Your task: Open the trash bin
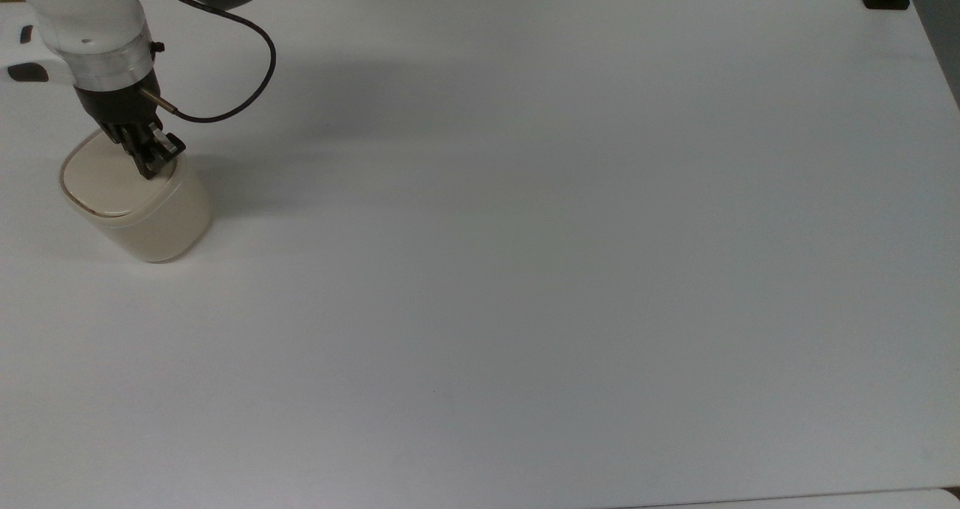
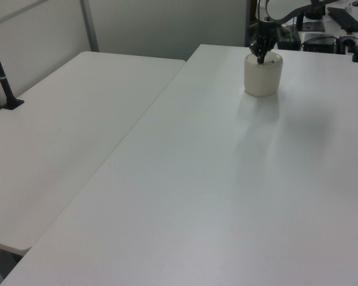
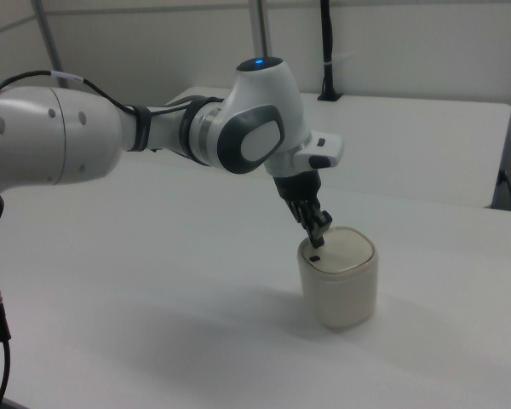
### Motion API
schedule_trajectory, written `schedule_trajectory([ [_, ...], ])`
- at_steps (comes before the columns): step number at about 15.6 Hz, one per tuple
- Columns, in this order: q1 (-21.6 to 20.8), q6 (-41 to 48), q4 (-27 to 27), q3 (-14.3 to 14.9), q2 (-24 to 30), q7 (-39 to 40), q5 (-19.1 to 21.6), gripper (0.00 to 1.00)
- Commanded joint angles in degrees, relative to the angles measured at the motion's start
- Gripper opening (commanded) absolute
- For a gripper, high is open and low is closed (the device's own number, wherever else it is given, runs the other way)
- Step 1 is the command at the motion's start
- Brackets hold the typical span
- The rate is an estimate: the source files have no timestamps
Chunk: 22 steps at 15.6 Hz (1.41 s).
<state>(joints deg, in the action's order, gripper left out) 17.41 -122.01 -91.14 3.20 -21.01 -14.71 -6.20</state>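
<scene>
Pressing down with the tool [image 3: 318, 242], fingers brought narrowly together, holding nothing, tip just over the small black button [image 3: 314, 256] (probably for releasing the lid). Standing upright near the top view's left edge of the desk [image 1: 525, 269]: the trash bin [image 1: 142, 209], long axis vertical, lid [image 3: 345, 253] facing up, not yet opening.

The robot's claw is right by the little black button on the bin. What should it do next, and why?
Probably press straight down a little. The gripper hangs just above the button, and the bin's lid lies flat and closed.
</scene>
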Motion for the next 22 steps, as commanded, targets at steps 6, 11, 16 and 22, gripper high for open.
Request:
schedule_trajectory([
  [6, 0.95, -0.51, -0.36, 0.23, -1.58, -0.41, -1.71, 0.03],
  [11, 2.54, 2.38, -0.45, 0.31, 0.09, 2.05, -1.27, 0.02],
  [16, 2.72, 3.0, -0.62, 1.72, 0.62, 3.81, 0.74, 0.02],
  [22, 2.8, 7.31, -0.71, 2.6, 3.43, 6.71, 3.21, 0.0],
])
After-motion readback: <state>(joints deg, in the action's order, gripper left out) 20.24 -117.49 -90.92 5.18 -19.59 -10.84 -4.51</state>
